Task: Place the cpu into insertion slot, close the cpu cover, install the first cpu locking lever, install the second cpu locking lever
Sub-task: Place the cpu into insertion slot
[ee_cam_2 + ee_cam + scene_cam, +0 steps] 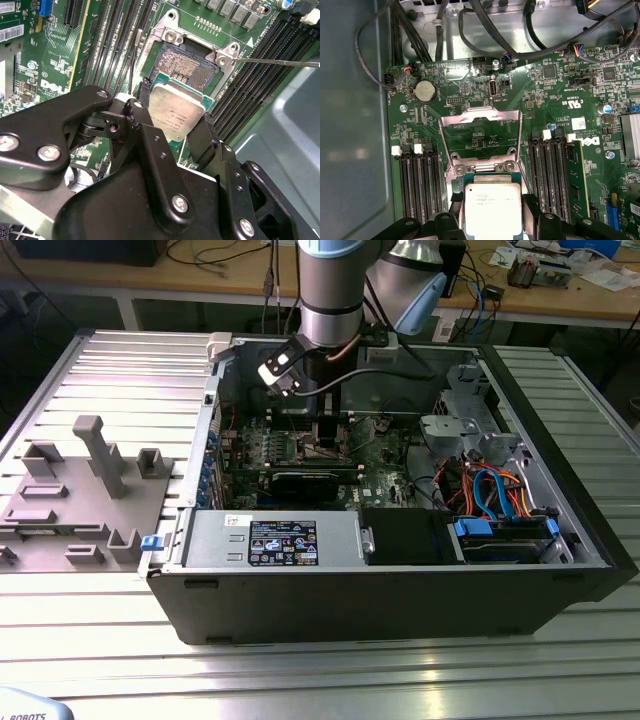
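Cpu [177, 112] edges are disappearing left and right behind the black fingers [141, 107] of the gripper [172, 122], which is clamping the chip between them. In the first wrist view its near edge is running out of the picture. It is hovering tilted over the near side of the insertion slot [186, 64]; whether they are touching is hard to tell. Its square, silver-grey metal top is shining dully. In the first wrist view the cpu cover [481, 114], a thin silvery frame, is standing swung open beyond the slot, over the green motherboard [560, 90].
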`<move>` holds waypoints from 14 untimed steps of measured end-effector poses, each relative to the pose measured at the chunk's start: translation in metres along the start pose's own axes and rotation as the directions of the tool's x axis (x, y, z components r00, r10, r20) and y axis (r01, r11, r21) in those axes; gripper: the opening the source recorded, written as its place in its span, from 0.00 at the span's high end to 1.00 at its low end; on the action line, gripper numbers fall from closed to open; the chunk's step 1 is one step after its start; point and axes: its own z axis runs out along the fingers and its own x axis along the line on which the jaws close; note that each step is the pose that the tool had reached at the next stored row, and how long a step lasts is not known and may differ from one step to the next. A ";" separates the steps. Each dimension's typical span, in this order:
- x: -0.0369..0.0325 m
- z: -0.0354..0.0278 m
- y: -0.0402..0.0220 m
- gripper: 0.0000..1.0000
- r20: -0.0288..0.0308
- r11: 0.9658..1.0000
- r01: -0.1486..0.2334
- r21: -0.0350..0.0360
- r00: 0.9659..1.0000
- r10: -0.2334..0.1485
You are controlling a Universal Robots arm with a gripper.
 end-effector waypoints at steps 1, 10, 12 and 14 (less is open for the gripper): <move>0.0000 0.0002 0.0000 0.45 0.000 1.000 0.000 0.000 1.000 0.000; 0.0000 0.0020 -0.0001 0.45 0.000 1.000 0.000 0.000 1.000 0.000; 0.0000 0.0024 -0.0001 0.45 0.000 1.000 0.000 0.000 1.000 0.000; 0.0000 0.0027 -0.0002 0.45 0.000 1.000 0.000 0.000 1.000 0.000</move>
